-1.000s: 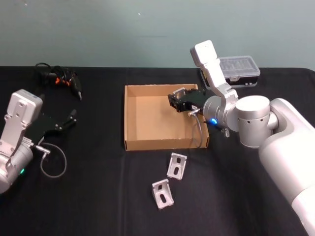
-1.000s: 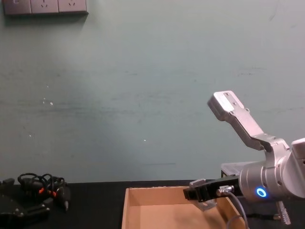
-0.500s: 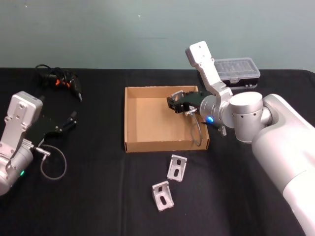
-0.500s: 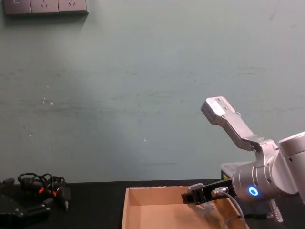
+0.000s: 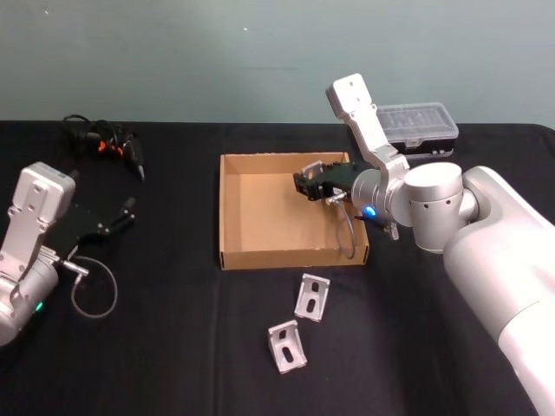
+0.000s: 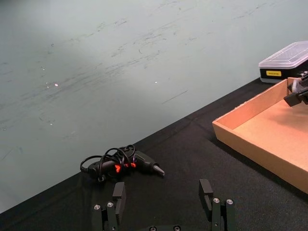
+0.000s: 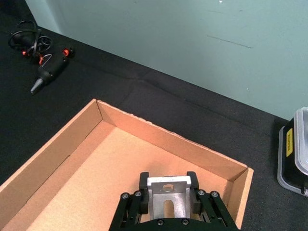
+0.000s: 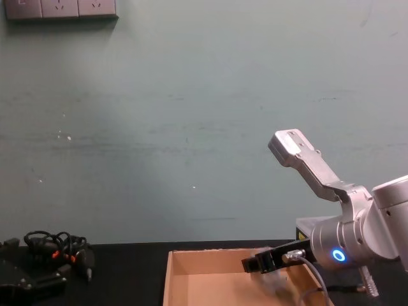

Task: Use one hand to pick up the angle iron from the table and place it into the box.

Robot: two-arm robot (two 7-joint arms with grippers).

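Your left gripper (image 5: 121, 215) is hanging idle at 9 o'clock above the table (image 5: 173, 364), its jaws standing wide with nothing between them. A black power tool (image 5: 111, 143) with its coiled lead is lying at 11 o'clock, well apart from the work.

At the middle, the box (image 5: 227, 212) is lying open, its floor bare. Your right gripper (image 5: 305, 182) is hanging over the box's 2 o'clock corner, above the floor rather than on it. Its jaws are clamping the angle iron (image 7: 167, 195) narrowly by its two side edges, slotted face toward the wrist camera.

Two more brackets (image 5: 312, 295) are lying at 6 o'clock, just outside the box's near wall. A clear-lidded case (image 5: 421, 126) is sitting at 1 o'clock.

What I'd be watching:
- You are holding the iron close to the far and right walls. Let go here and it may clip a rim and tip out, or end up leaning on the cardboard.
- Dropping from height may make the metal bounce, so lowering first looks safer.
- The grey cable (image 5: 347, 238) is looping down by the right wall. On the way out it could snag the rim and drag the light box.
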